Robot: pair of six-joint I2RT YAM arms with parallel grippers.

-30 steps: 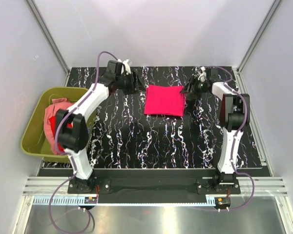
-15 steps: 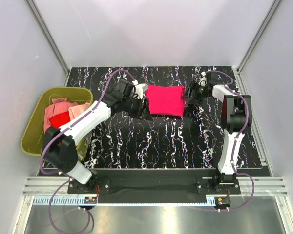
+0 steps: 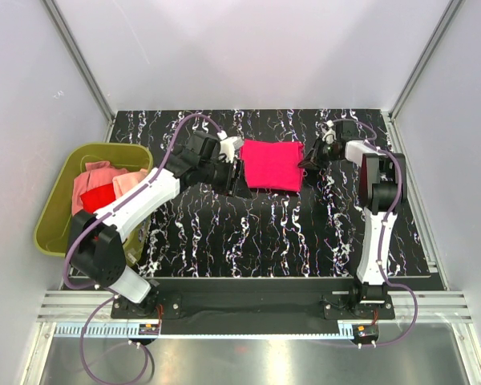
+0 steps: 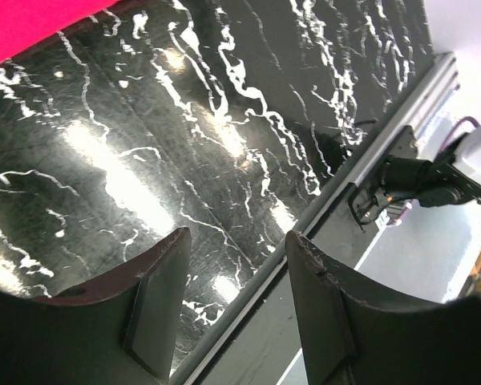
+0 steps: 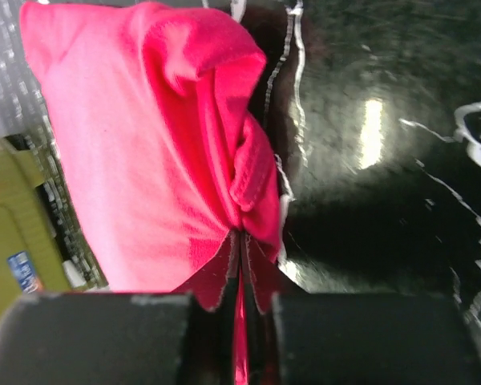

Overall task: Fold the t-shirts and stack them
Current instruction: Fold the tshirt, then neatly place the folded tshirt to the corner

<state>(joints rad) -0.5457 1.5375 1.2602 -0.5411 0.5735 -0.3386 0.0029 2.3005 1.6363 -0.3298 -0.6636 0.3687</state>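
Top view: the magenta shirt is laid folded on the table, well right of the tub. The left claw is seen at its tub-side edge, the right claw at its far edge.
Left wrist: the left claw is spread, with nothing held; the shirt is seen only in the top-left corner.
Right wrist: the right claw is clenched on the shirt's edge.

The folded t-shirt lies back-centre on the desk, between the left end effector and the right end effector (one at each side edge). At the desk's left, the tub holds perhaps three crumpled t-shirts.
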